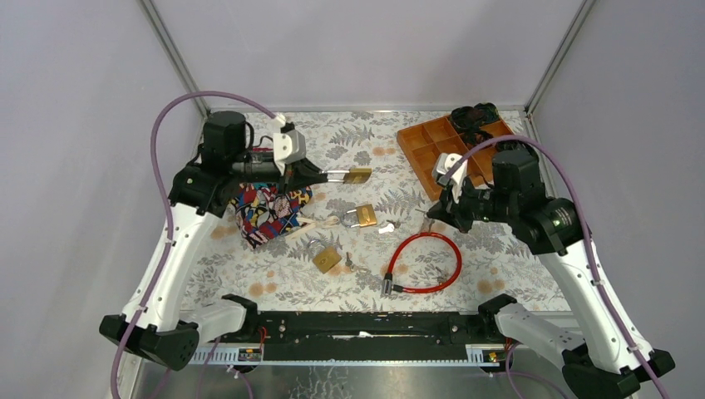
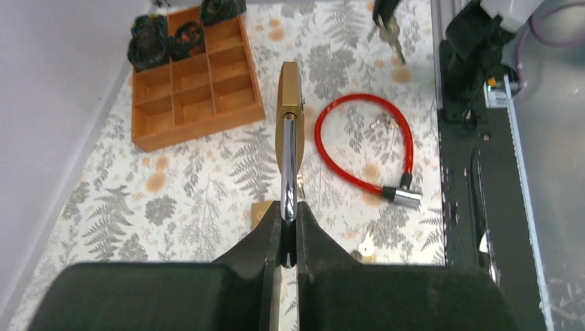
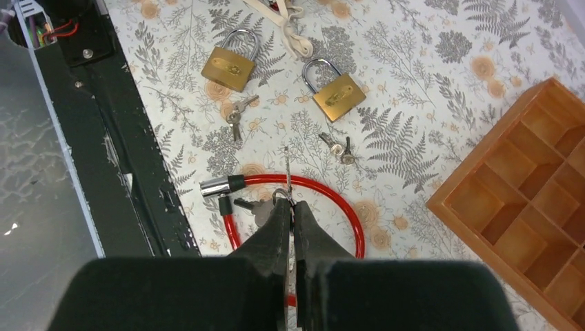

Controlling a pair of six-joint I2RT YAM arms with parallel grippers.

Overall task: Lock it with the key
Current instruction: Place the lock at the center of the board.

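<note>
Left wrist view gives the clearest look at the grip: the left gripper [image 2: 290, 215] is pinched fully shut on the steel shackle [image 2: 290, 158] of a brass padlock [image 2: 290, 86]. The padlock is held off the table [image 2: 200, 200] in the middle of the frame, its body pointing away toward the top. Across from it the right gripper [image 3: 288, 207] is likewise clamped tight, on the bow of a small key [image 3: 287, 169] whose blade juts toward the upper centre of its own view. The padlock looks dense and rigid, and its polished shackle is likely slippery — held there, the body may swing under a push, so the key should go in straight along its axis. The key looks light, thin and stiff; gripping the bow leaves the blade free. At upper left sits a wooden tray [image 2: 200, 129] — dark bundles [image 2: 148, 41] fill its far compartments, and the nearer ones look empty.
</note>
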